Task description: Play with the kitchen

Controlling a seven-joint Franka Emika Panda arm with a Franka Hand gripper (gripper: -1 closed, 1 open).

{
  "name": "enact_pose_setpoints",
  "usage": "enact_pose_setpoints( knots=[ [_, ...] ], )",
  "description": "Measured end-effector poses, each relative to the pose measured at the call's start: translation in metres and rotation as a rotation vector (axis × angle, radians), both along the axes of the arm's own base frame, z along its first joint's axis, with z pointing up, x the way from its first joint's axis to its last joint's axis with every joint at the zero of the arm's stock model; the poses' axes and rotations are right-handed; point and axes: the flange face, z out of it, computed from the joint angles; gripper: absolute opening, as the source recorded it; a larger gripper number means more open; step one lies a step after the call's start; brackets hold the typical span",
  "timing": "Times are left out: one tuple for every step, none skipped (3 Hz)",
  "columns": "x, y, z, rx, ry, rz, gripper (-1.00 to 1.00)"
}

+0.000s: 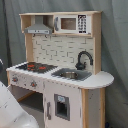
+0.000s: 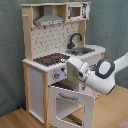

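Observation:
The kitchen is a tall white and light-wood toy with a grey hood, tile-patterned back, black faucet, steel sink and red-ringed stove. In the second exterior view the kitchen has its windowed oven door swung out sideways and open. My gripper is at the counter's front edge, just right of the stove knobs and above the open door. In the first exterior view only a white part of the arm shows at the lower left.
A toy microwave sits on the top shelf. A closed lower cupboard door is below the sink. Grey curtains hang behind the toy. The wooden floor spreads in front of it.

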Motion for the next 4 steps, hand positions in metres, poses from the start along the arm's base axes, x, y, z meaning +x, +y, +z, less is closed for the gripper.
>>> enact_pose_setpoints(
  knots=[
    [0.0, 0.012, -0.007, 0.037, 0.026, 0.007, 1.0],
    [-0.005, 0.026, -0.02, 0.086, 0.07, 0.011, 1.0],
    [-0.015, 0.038, -0.039, 0.122, 0.119, 0.005, 1.0],
    [-0.029, 0.046, -0.068, 0.153, 0.191, -0.015, 1.0]
  ],
)
